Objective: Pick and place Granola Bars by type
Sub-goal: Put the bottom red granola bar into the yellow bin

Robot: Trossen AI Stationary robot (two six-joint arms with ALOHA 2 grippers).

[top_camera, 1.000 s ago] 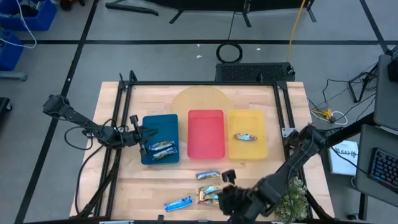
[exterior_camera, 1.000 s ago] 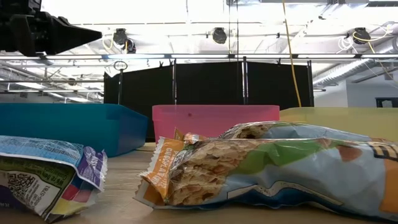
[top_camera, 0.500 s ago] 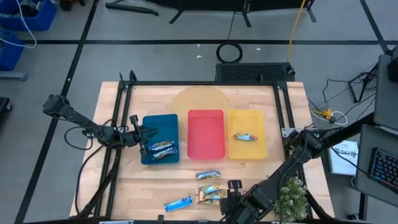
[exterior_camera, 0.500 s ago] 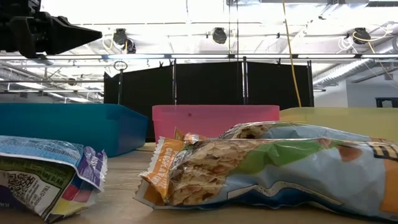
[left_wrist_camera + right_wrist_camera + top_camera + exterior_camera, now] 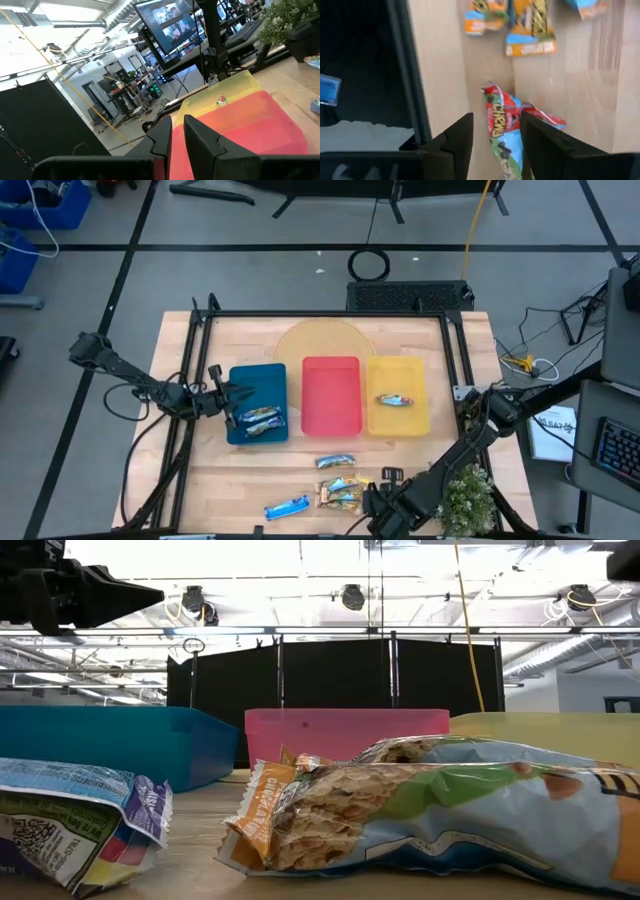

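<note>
Two bars [image 5: 258, 420] lie in the blue tray [image 5: 258, 380], beside which my left gripper [image 5: 224, 395] hovers, jaws nearly closed and empty. One bar [image 5: 396, 400] sits in the yellow tray [image 5: 398, 375]. Five unsorted bars [image 5: 337, 479] lie on the table's front edge. My right gripper [image 5: 492, 135] hangs there, jaws parted, a red-and-blue bar [image 5: 507, 131] between them, I judge for pickup.

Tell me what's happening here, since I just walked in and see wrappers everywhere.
A two-armed robot is sorting granola bars into coloured trays. The right gripper is low over the table's front edge, fingers apart around a red-wrapped bar, beside the loose bars. The left gripper waits, shut, at the blue tray, which holds a couple of bars. One bar lies in the yellow tray.
</note>
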